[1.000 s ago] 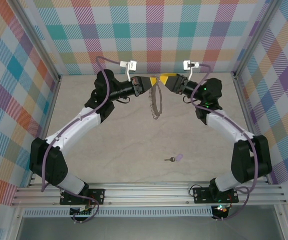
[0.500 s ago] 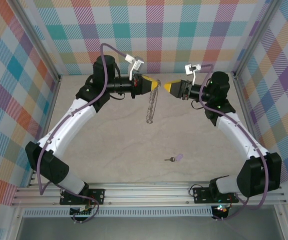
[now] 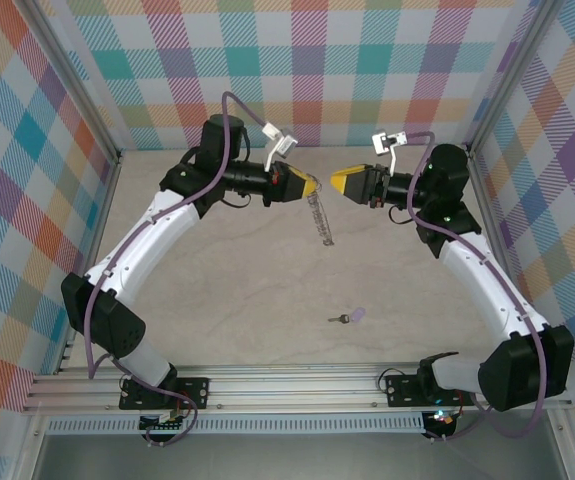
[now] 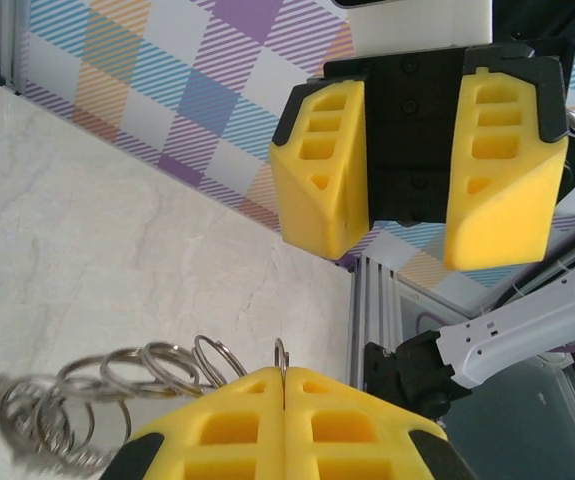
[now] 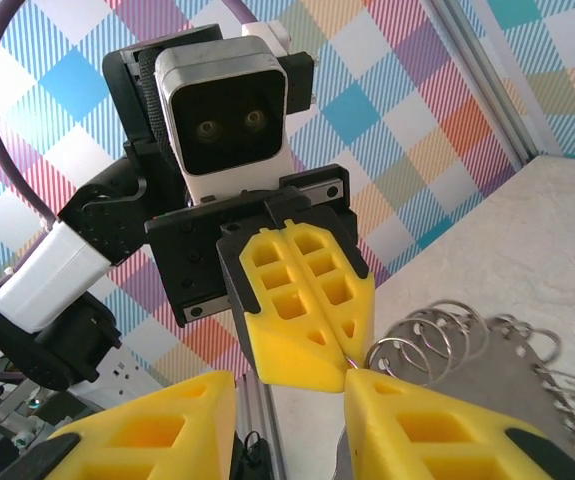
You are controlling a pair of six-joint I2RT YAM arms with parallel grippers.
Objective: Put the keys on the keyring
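The keyring [image 3: 323, 222], a silver wire ring edged with small loops, hangs edge-on above the back of the table. My left gripper [image 3: 310, 186] is shut on its top rim. In the left wrist view the yellow fingers [image 4: 227, 425] press together on the wire and the loops [image 4: 117, 380] trail off to the left. My right gripper [image 3: 335, 180] faces it a short way to the right, open with nothing between its fingers [image 5: 407, 430]. The right wrist view has the left gripper [image 5: 345, 360] pinching the keyring [image 5: 447, 340]. The key [image 3: 349, 317], with its lilac head, lies on the table near the front.
Plaid walls enclose the marble-patterned table [image 3: 227, 270] on three sides. An aluminium rail [image 3: 297, 385] carrying both arm bases runs along the near edge. Metal frame posts [image 4: 367, 310] stand at the back corners.
The right gripper has moved toward the front and slightly to the right, away from the ring, with its jaws narrower. The left gripper has dropped slightly and turned, so the ring has swung and now hangs further right.
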